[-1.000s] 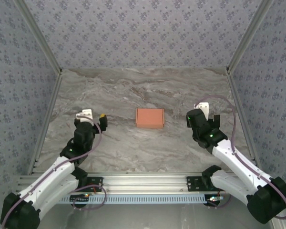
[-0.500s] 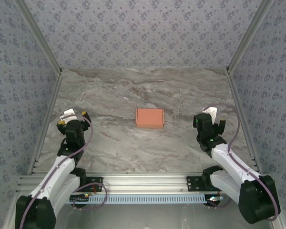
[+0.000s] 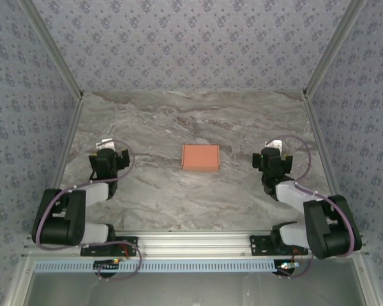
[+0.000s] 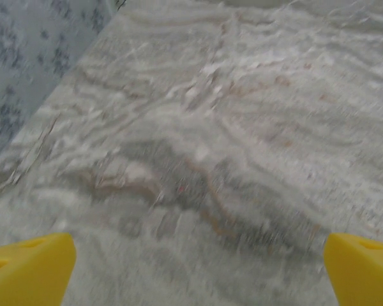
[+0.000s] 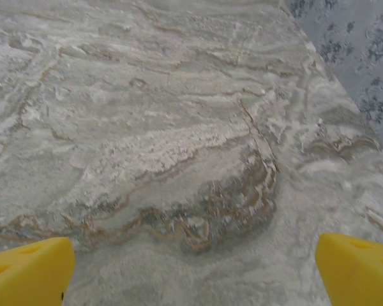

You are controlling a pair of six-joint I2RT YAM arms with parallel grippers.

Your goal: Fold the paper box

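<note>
Top view: the box (image 3: 200,157) lies flat and closed at the middle of the bench (image 3: 179,121). It looks fully folded, so I judge the task to be at its close, and the next move calls for little beyond parking clear. The left end effector (image 3: 107,157) and right end effector (image 3: 272,157) sit well apart from it, toward the left and right edges, arms tucked with elbows by the near edge.

Left wrist view: yellow fingers (image 4: 29,268) spread wide over bare marble, holding nothing.

Right wrist view: fingers (image 5: 27,271) likewise spread, empty.
</note>
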